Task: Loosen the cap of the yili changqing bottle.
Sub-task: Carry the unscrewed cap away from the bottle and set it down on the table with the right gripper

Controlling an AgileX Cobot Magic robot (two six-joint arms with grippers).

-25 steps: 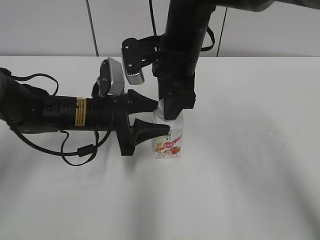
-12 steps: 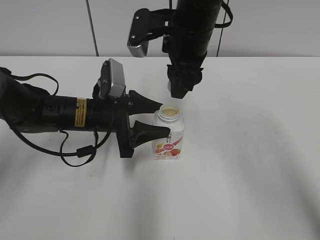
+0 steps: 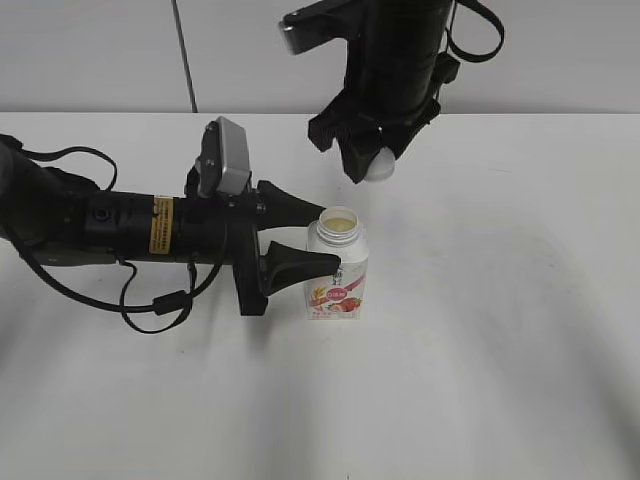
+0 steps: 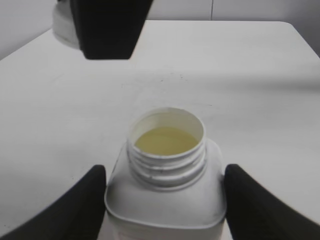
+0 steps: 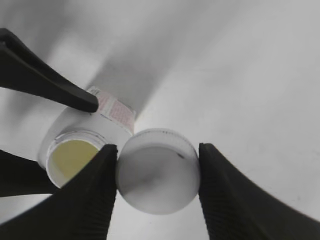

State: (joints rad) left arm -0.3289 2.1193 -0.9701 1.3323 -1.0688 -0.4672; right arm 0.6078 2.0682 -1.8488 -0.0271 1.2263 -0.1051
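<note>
Already we are seeing the job past loosening: the cap [image 5: 158,170] is sitting off the bottle [image 3: 337,275], clamped between the right gripper [image 3: 375,166] fingers, up and to the right of the open neck. The left gripper [image 4: 165,200] is pressing its jaws against both sides of the bottle body, which is standing upright on the table [image 3: 500,330] with pale liquid showing inside. Nothing is looking left to do, in our judgement, beyond parking the cap. We are making out a pink-red fruit label; its writing is too small to read.
</note>
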